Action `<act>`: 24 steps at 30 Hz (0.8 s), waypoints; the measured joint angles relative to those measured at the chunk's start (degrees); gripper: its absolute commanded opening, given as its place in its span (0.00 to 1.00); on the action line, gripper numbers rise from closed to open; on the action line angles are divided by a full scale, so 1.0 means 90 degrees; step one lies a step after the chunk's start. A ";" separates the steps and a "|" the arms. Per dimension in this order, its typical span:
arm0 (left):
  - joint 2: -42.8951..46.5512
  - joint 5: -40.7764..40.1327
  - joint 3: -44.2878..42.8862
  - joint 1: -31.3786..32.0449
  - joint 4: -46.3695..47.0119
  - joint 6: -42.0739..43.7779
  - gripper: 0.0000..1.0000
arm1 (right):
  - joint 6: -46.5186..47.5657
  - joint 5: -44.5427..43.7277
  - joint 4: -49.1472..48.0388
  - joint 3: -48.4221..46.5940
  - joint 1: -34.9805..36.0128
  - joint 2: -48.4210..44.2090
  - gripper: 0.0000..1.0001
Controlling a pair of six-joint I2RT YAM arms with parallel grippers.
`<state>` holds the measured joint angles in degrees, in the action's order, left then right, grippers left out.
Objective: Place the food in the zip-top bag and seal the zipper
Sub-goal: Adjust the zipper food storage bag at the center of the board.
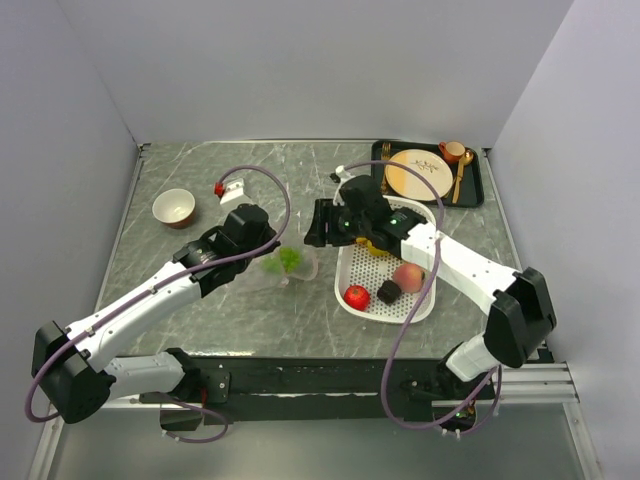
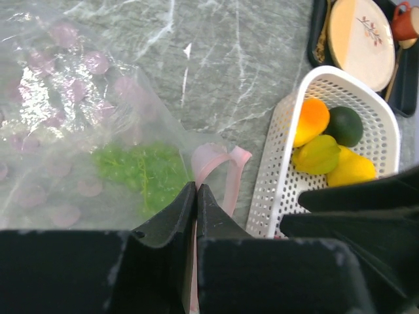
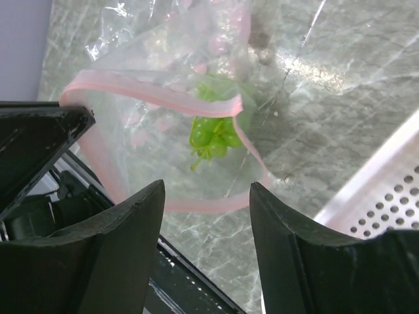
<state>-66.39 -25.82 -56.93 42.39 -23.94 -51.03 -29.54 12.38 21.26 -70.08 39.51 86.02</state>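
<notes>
Two arms meet at the middle of the scene. The left arm [image 1: 150, 290] stretches from its base at the near left diagonally toward the centre. The left gripper [image 2: 196, 188] is raised well above the table, its jaws pressed together on the pink zipper [image 2: 221, 162]. The right arm [image 1: 462, 268] stands up from the near right, bends at the elbow and extends leftward. The right gripper [image 3: 206, 190] hangs close beside the left one, its fingers [image 3: 131, 222] spread apart and holding nothing.
</notes>
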 measured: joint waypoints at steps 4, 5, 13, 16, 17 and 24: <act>0.0000 -0.0155 -0.0010 -0.0002 -0.0134 -0.0104 0.09 | -0.0311 -0.0136 0.0012 0.0357 0.0000 -0.0236 0.61; 0.0000 -0.0180 -0.0012 -0.0007 -0.0136 -0.0112 0.09 | -0.0389 -0.0129 0.0046 0.0410 0.0000 -0.0233 0.61; 0.0029 -0.0342 -0.0049 -0.0012 -0.0160 -0.0155 0.11 | -0.0782 0.0204 0.0068 0.0452 0.0000 0.0114 0.56; 0.0063 -0.0452 -0.0083 -0.0012 -0.0202 -0.0165 0.11 | -0.0901 0.0333 0.0015 0.0452 0.0000 0.0338 0.55; 0.0095 -0.0474 -0.0083 -0.0012 -0.0228 -0.0185 0.11 | -0.0937 0.0357 0.0017 0.0452 0.0000 0.0393 0.55; 0.0420 -0.0653 -0.0083 -0.0029 -0.0282 -0.0272 0.12 | -0.1175 0.0372 0.0012 0.0452 0.0000 0.0668 0.56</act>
<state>-62.61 -31.70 -57.67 42.13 -26.48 -53.47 -40.12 15.73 21.37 -66.02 39.51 92.03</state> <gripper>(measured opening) 0.124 0.554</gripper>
